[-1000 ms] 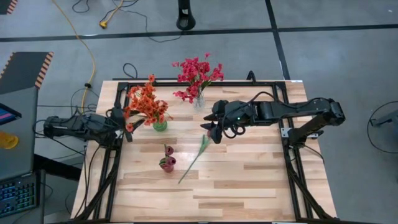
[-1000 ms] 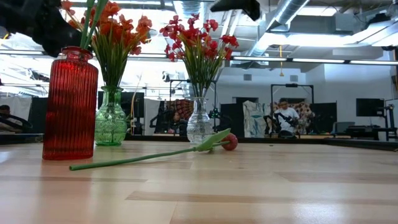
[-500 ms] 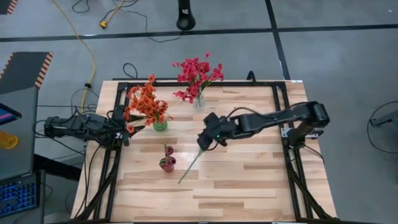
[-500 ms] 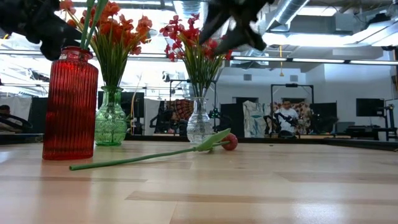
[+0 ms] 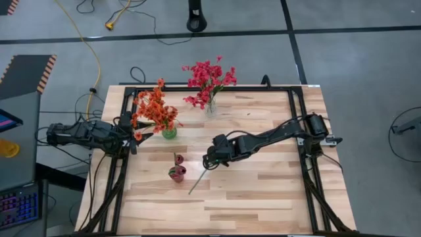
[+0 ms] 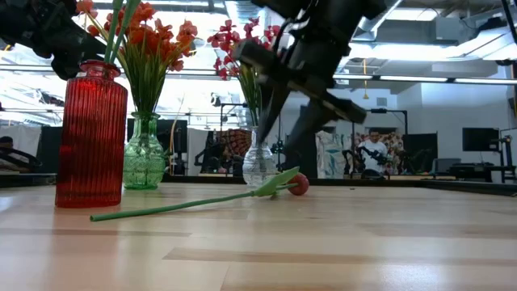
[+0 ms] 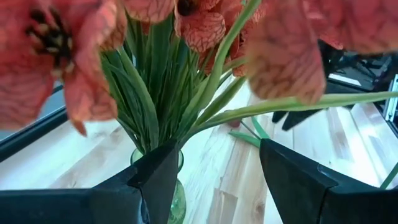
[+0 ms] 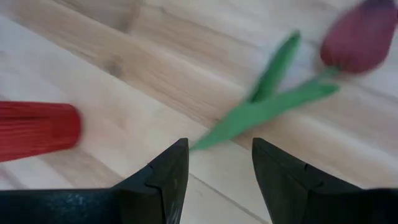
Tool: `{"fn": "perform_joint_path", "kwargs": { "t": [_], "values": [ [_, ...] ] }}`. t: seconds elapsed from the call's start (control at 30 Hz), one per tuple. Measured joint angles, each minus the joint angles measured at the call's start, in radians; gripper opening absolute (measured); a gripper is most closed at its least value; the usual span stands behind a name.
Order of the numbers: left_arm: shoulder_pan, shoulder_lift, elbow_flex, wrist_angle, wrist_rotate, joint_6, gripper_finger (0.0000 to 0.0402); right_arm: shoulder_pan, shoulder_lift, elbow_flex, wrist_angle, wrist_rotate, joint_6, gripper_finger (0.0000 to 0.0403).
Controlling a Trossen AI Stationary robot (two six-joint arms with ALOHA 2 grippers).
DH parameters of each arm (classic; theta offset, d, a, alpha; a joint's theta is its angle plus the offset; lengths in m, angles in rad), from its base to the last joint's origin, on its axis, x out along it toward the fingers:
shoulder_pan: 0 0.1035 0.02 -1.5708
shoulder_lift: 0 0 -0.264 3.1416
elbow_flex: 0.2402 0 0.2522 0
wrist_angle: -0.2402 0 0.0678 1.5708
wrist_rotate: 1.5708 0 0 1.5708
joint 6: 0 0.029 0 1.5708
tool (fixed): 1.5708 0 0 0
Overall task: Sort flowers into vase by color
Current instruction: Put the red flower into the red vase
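Over the middle of the wooden desk (image 5: 263, 191), my right pincer (image 5: 209, 162) hangs low above a loose tulip (image 6: 298, 184), fingers apart and holding nothing. That tulip lies flat on the boards, its dark red bud (image 8: 360, 36) and green leaves (image 8: 267, 99) just ahead of my fingertips, its stem (image 5: 196, 185) running out toward the desk's near edge. Just beside the stem stands a red vase (image 6: 90, 136) with tulip stems in it. Farther back, orange blossoms (image 5: 154, 110) fill a green vase (image 6: 145, 162), and pink-red blossoms (image 5: 209, 78) fill a clear vase (image 6: 259, 164). My left pincer (image 5: 133, 136) waits at the desk's left edge, just beside the green vase, fingers also apart and empty, orange petals crowding its wrist view.
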Motion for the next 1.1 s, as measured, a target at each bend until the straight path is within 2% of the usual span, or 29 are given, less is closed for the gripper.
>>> {"fn": "perform_joint_path", "kwargs": {
  "t": [0.3,0.5,0.87,0.97,1.1],
  "values": [
    [0.0,0.0,0.0,0.0,-0.002,0.0,0.0214,0.011,0.062,0.0,-0.005,-0.02,0.138,0.0203],
    [0.0,0.0,0.0,0.0,-0.003,0.0,0.0214,0.009,0.087,0.001,0.007,0.039,0.214,0.0203],
    [0.0,0.0,-0.001,-0.001,-0.003,0.0,0.0214,-0.01,0.184,0.005,0.102,0.032,0.228,0.02],
    [0.0,0.0,-0.001,-0.003,-0.004,0.0,0.0214,-0.011,0.185,0.005,0.095,0.033,0.227,0.0182],
    [0.0,0.0,-0.001,-0.003,-0.004,-0.001,0.0214,-0.011,0.187,0.003,0.085,0.037,0.217,0.0132]
  ]
}}
